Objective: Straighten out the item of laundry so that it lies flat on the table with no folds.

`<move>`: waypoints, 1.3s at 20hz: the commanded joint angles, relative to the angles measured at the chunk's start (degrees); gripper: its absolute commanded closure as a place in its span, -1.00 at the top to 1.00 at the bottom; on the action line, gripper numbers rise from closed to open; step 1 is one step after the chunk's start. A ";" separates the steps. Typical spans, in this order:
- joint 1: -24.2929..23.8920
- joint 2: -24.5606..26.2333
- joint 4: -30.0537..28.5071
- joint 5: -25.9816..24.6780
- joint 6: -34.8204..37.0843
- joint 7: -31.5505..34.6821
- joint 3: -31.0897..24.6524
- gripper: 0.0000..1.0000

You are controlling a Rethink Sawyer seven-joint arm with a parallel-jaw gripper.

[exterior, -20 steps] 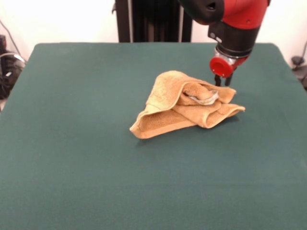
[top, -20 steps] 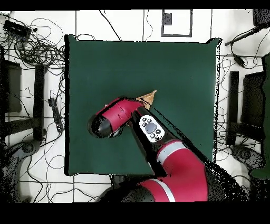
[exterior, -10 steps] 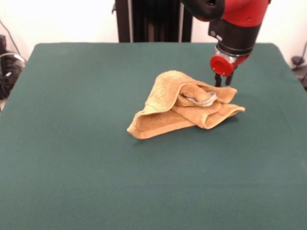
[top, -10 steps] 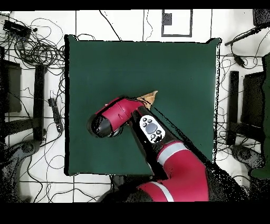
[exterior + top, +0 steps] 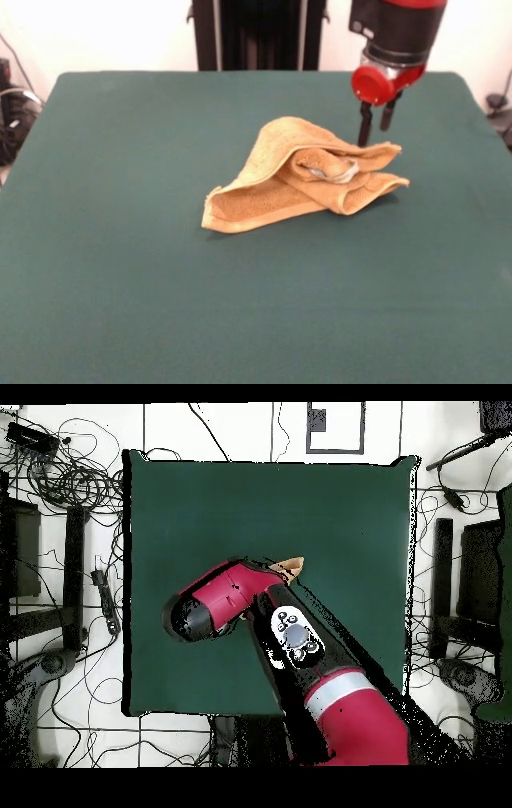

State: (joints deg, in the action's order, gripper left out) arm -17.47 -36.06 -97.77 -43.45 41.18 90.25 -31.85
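While the towel (image 5: 304, 174) sits bunched just below it, the gripper (image 5: 376, 132) hangs with fingers wide open, empty; unfolding seems barely begun, so next it should pinch that top edge.

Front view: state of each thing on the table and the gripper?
Golden-orange terry-cloth towel: crumpled, folded over itself in layers, not flat; in the overhead view only a tip shows past the arm.
Gripper: two fingers wide apart, pointing down, tips raised clear above and behind the towel's right part; grasp cannot be confirmed.
Dark green felt-covered table: bears only the towel.
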 commanded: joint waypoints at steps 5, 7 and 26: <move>-0.75 -2.48 -2.23 3.19 4.58 -10.04 -5.19 1.00; -0.48 -2.20 -1.67 3.16 4.75 -10.39 -5.17 1.00; -0.18 4.28 4.37 0.52 3.76 -13.42 -4.83 1.00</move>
State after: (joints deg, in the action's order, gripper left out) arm -17.65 -38.05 -96.96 -41.75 41.18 90.25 -31.99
